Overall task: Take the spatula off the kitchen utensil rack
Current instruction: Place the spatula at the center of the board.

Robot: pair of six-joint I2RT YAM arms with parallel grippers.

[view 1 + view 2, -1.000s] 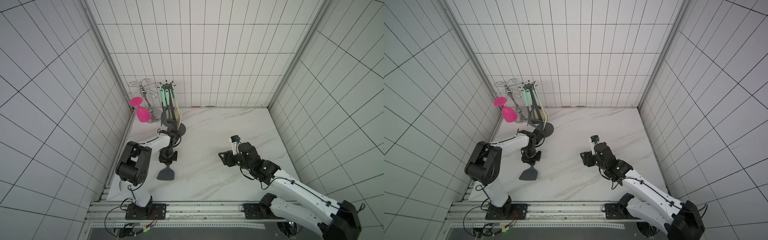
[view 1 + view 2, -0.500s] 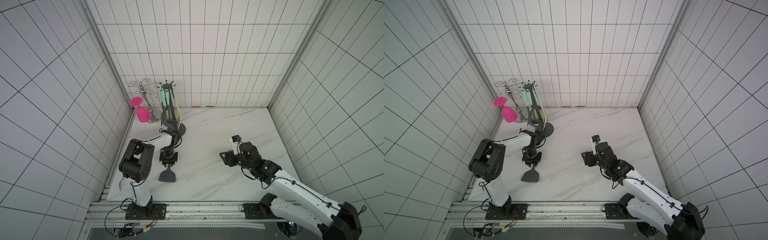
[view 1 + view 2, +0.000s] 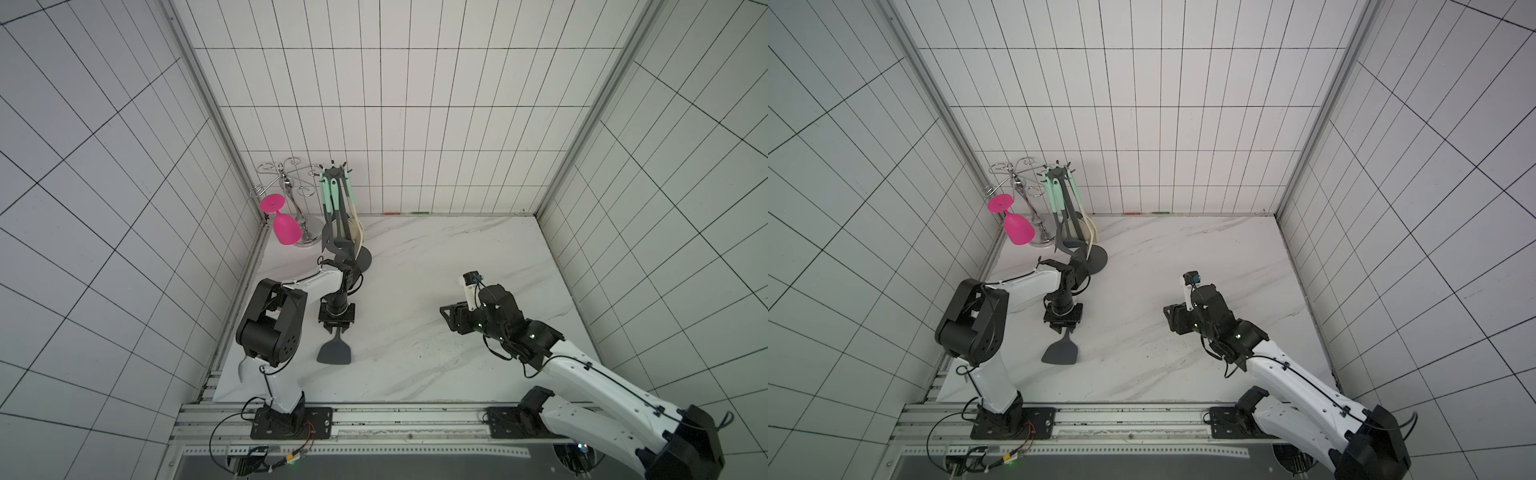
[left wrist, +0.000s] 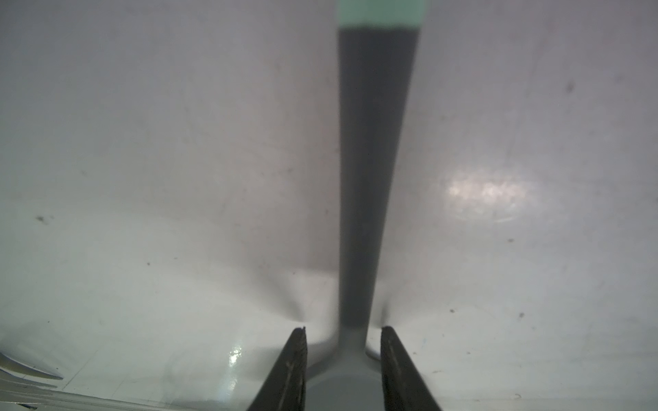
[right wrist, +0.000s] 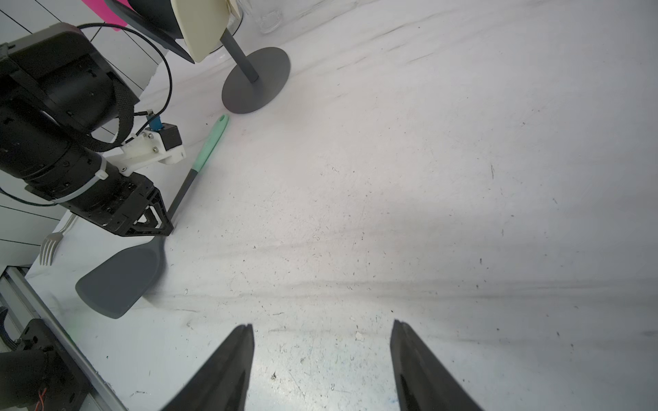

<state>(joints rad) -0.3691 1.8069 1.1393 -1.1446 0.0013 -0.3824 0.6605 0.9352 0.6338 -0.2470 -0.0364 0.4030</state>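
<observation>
Since a second ago the left tool (image 3: pixel 337 331) has let go. It was shut tight on the spatula (image 3: pixel 335 354). Now its two fingers (image 4: pixel 292 370) stand a little apart, one on each side of the thin neck, with a small gap on both sides. So the left tool is narrow but open, and it holds nothing.

The spatula has hardly moved. It is off the rack (image 3: pixel 365 259) and lies flat on the worktop (image 3: pixel 436 257). Its dark grey blade points to the front edge, just past the left tool. Its mint green end points back and stops just beside the round foot of the rack, as the right wrist view shows. I cannot tell if they touch.

The rack stands upright in the back left corner. More things with mint green handles (image 3: pixel 328 199) hang from its hooks, and a cream blade (image 3: pixel 357 232) too. Beside it, closer to the left wall, stands a shiny holder (image 3: pixel 291 195). A pink glass (image 3: pixel 284 226) hangs upside down from it. A fork (image 5: pixel 53 242) lies near the left edge of the worktop.

The right tool (image 5: pixel 322 331) is well apart from all this, over bare worktop on the right side. Its jaws are wide apart with nothing between them.
</observation>
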